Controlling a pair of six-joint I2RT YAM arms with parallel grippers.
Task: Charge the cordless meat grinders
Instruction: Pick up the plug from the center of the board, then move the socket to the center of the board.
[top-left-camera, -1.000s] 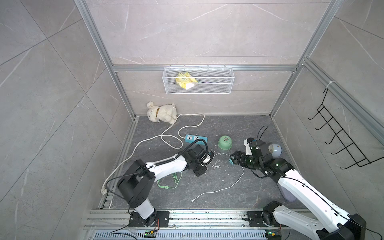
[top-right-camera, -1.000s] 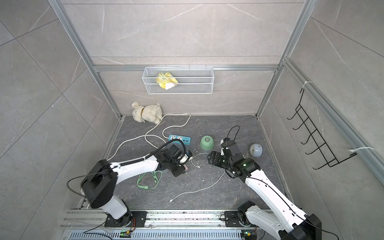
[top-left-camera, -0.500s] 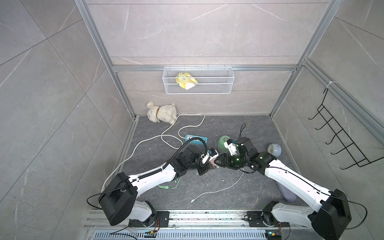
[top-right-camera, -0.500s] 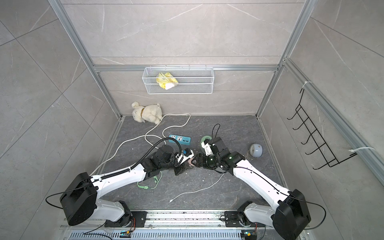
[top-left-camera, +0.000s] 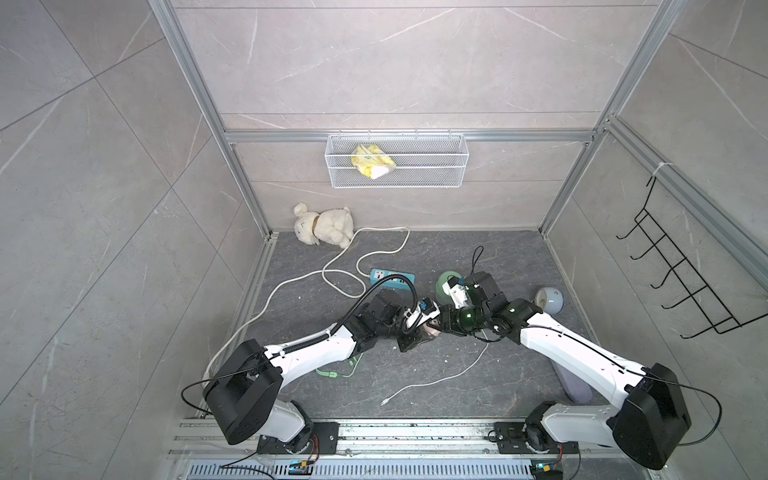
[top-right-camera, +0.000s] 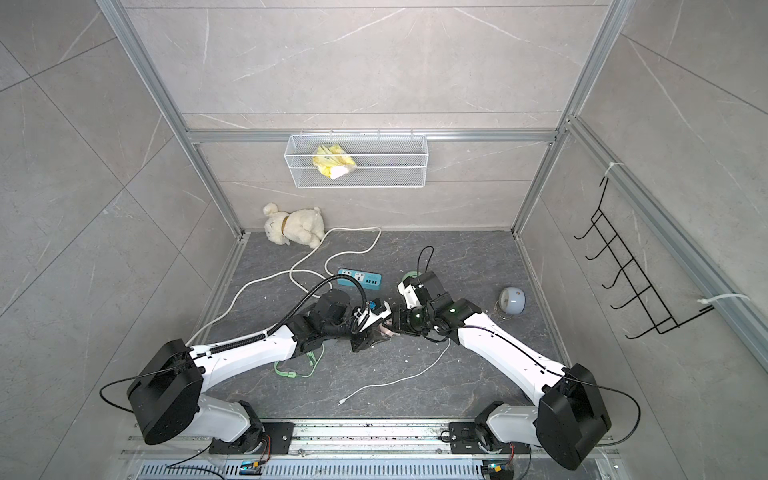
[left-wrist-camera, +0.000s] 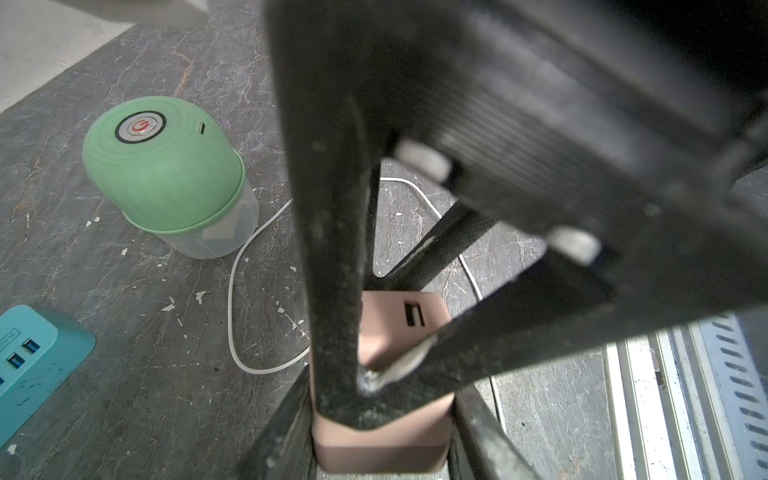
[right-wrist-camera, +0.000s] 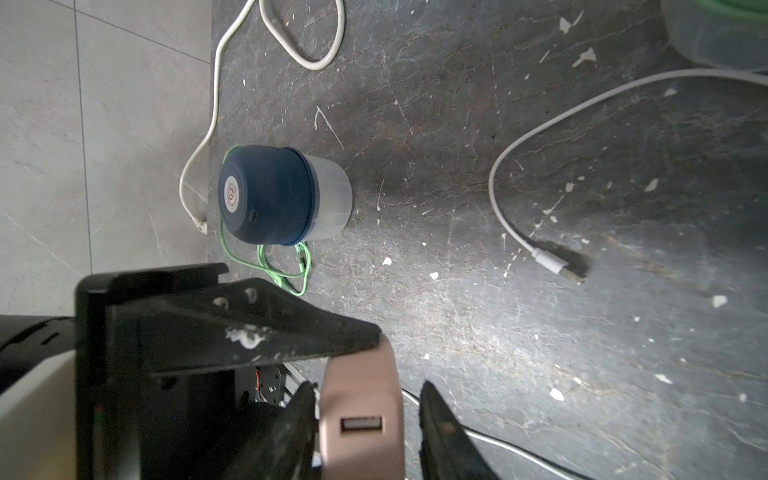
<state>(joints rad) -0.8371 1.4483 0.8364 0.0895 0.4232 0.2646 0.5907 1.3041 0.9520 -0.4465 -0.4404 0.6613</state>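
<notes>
- Left wrist view: left hand (left-wrist-camera: 382, 432) clamped on pink charger block (left-wrist-camera: 401, 328); mint green grinder (left-wrist-camera: 166, 174) upright on the table (left-wrist-camera: 124, 311), near, ahead of the hand.
- Right wrist view: right hand (right-wrist-camera: 370, 411) straddles same block, touching on one side, sliver of gap on the other; can't tell if it grips. Navy grinder (right-wrist-camera: 274, 195) well ahead of it, by green cable (right-wrist-camera: 286, 270).
- Handling guess: light plastic, smooth dome likely slippery, clear cup may part from head. Take dome by its sides, charge port left clear.
</notes>
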